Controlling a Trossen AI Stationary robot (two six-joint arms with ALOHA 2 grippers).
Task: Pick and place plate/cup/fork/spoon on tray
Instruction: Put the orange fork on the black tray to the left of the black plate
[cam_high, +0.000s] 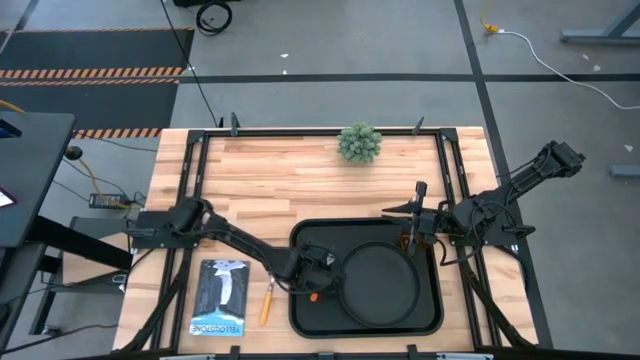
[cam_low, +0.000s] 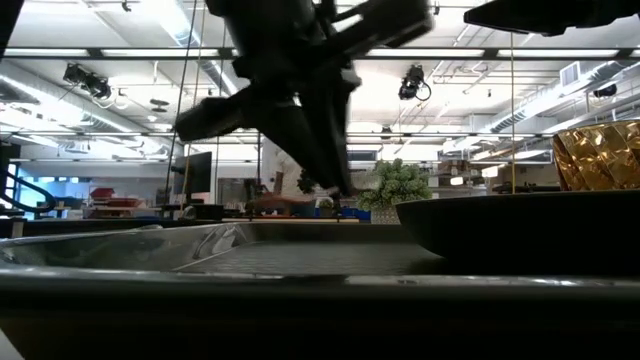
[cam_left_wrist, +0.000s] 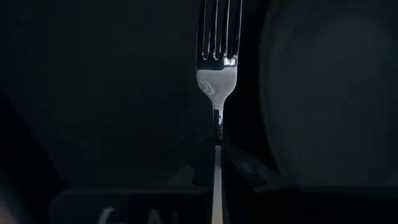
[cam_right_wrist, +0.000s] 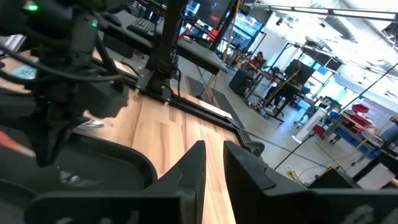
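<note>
- Left gripper (cam_high: 318, 283): fingers pressed together on the handle of the fork (cam_left_wrist: 217, 68), which is pinched between them. It sits low over the left part of the tray (cam_high: 300, 320), just beside the plate's left edge.
- Fork: held by its handle, silver tines pointing away from the left wrist out over the dark tray floor. A bit of its red-orange handle shows below the gripper in the high view. Whether the tines touch the tray floor cannot be told.
- Plate (cam_high: 378, 285): round and black, lying flat inside the tray, in its centre-right part, near the fork.
- Tray: black and rectangular, on the front middle of the table (cam_high: 270, 180), holding the plate and the cup.
- Right gripper (cam_high: 413, 210): fingers (cam_right_wrist: 194, 167) a narrow gap apart, nothing between them, touching nothing. It hangs over the tray's back right corner.
- Cup (cam_high: 408, 242): amber, standing in the tray's back right corner, just in front of the right gripper and apart from it.
- Spoon (cam_high: 267, 298): yellow-orange handle, lying on the bare wood just left of the tray, outside it.
- Booklet (cam_high: 220, 297): dark cover, flat on the table left of the spoon.
- Potted plant (cam_high: 359, 142): small and green, at the table's back edge, well apart from the tray.
</note>
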